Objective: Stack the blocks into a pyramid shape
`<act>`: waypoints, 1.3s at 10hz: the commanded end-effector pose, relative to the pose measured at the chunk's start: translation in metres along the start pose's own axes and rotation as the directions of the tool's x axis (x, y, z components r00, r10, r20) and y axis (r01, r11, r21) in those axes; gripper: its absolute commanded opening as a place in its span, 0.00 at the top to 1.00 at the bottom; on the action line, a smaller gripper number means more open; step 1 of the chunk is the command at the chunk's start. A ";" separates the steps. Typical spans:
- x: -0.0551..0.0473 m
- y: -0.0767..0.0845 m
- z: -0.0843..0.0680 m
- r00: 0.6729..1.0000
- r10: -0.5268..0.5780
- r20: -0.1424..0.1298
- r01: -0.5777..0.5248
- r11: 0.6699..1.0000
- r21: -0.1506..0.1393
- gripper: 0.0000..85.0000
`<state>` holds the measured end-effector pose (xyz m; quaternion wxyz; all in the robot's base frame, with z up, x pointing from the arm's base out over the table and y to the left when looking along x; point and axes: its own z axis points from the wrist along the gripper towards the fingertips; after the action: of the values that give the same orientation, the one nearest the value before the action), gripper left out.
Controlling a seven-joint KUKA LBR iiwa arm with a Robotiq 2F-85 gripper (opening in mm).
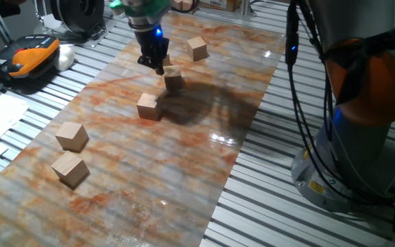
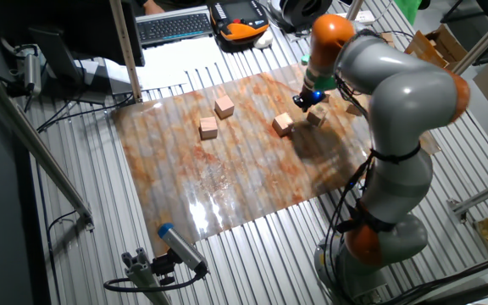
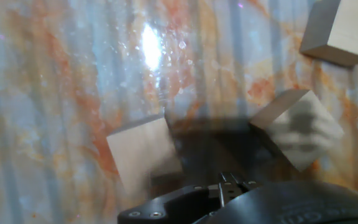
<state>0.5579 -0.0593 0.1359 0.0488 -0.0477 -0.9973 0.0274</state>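
Six small light tan wooden cubes (image 1: 174, 77) show on the marbled orange-grey sheet of the table (image 1: 184, 171), all lying singly, none stacked. Two sit near the sheet's 8 o'clock corner, four toward 12 o'clock. The black end effector (image 1: 158, 64) hangs just beside one cube; its fingers appear clenched together, holding nothing.

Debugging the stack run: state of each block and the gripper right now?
gripper: low over the mat, shut
block by the gripper: loose, unstacked
middle block: loose, flat on the mat
two far blocks: apart, unstacked
two near blocks: apart, unstacked
pyramid: not started
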 end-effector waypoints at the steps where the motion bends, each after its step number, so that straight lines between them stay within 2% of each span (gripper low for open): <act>1: 0.000 -0.001 0.000 1.000 0.004 0.009 -0.004 1.000 -0.008 1.00; 2: 0.000 -0.002 0.000 1.000 -0.005 0.013 0.005 1.000 -0.013 1.00; 3: 0.000 -0.002 0.000 0.999 -0.016 0.031 0.016 1.000 -0.014 1.00; 4: 0.000 -0.002 0.001 0.998 -0.038 0.048 0.037 0.999 0.016 1.00; 6: 0.000 -0.005 0.004 0.996 -0.049 0.073 0.047 0.999 0.028 1.00; 9: 0.001 -0.012 0.017 0.993 -0.040 0.108 0.039 0.999 0.018 1.00; 13: -0.003 -0.022 0.023 0.994 -0.022 0.108 0.023 1.000 -0.010 1.00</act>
<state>0.5560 -0.0833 0.1137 -0.0042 -0.0365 -0.9991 0.0229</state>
